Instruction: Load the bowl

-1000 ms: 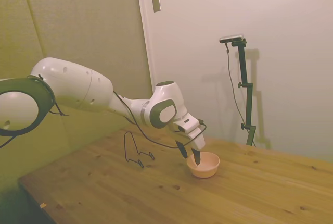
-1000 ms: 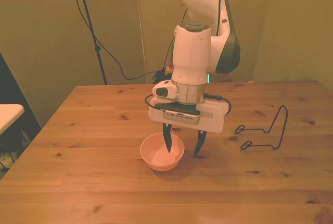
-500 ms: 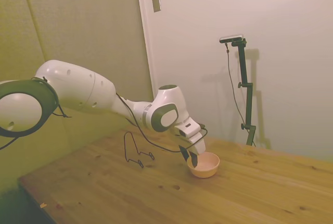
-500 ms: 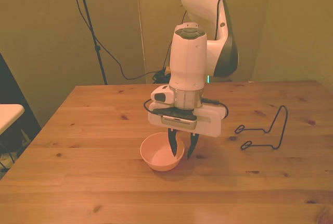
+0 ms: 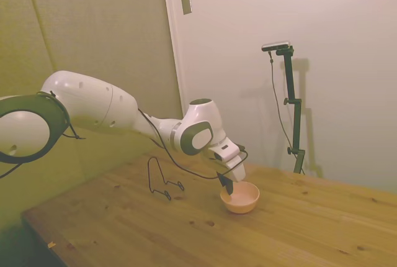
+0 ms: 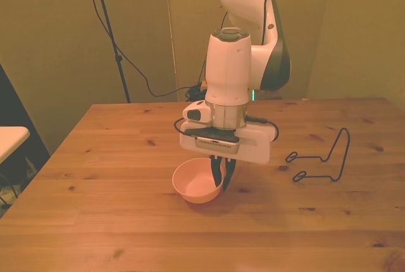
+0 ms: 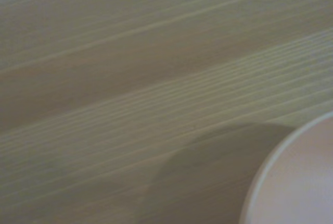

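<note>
The pale pink bowl (image 6: 196, 185) sits near the middle of the wooden table (image 6: 95, 221), tilted slightly. In the side view the bowl (image 5: 242, 199) is just beyond the arm's tip. My gripper (image 6: 221, 180) points down, its fingers pinched on the bowl's rim on the front view's right. The side view shows the gripper (image 5: 226, 186) at the rim nearest the arm. The bowl still touches the table. A curved edge of the bowl (image 7: 302, 187) fills one corner of the wrist view.
A thin black wire rack (image 6: 321, 158) stands on the table at the front view's right, well apart from the bowl. In the side view the rack (image 5: 162, 180) is behind the arm. A dark cable hangs behind the table.
The fingers stood apart on either side of the bowl's rim a second ago; they have come together on it. The bowl has shifted slightly and tilted.
</note>
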`<move>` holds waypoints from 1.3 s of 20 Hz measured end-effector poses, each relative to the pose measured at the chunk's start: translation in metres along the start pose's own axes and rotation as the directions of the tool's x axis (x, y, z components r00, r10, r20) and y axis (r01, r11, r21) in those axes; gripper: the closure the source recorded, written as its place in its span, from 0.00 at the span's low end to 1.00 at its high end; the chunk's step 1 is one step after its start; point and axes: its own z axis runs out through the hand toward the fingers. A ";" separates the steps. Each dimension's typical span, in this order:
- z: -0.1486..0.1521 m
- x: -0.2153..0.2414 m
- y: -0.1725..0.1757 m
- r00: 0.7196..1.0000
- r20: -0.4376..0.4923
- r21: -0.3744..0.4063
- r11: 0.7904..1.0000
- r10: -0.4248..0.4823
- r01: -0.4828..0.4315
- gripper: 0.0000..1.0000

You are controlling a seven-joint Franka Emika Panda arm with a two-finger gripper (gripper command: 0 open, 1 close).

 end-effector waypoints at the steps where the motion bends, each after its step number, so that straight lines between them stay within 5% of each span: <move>1: -0.002 0.000 -0.001 1.000 0.004 0.006 1.000 -0.001 0.001 1.00; 6: -0.028 -0.010 -0.005 0.996 0.078 0.069 0.997 -0.035 0.030 1.00; 11: -0.094 -0.047 -0.007 0.977 0.183 0.171 0.982 -0.112 0.081 1.00; 17: -0.136 -0.105 -0.004 0.918 0.312 0.266 0.950 -0.245 0.163 1.00; 25: -0.127 -0.159 -0.019 0.801 0.408 0.493 0.844 -0.438 0.211 1.00; 26: -0.127 -0.159 -0.019 0.801 0.408 0.493 0.844 -0.439 0.211 1.00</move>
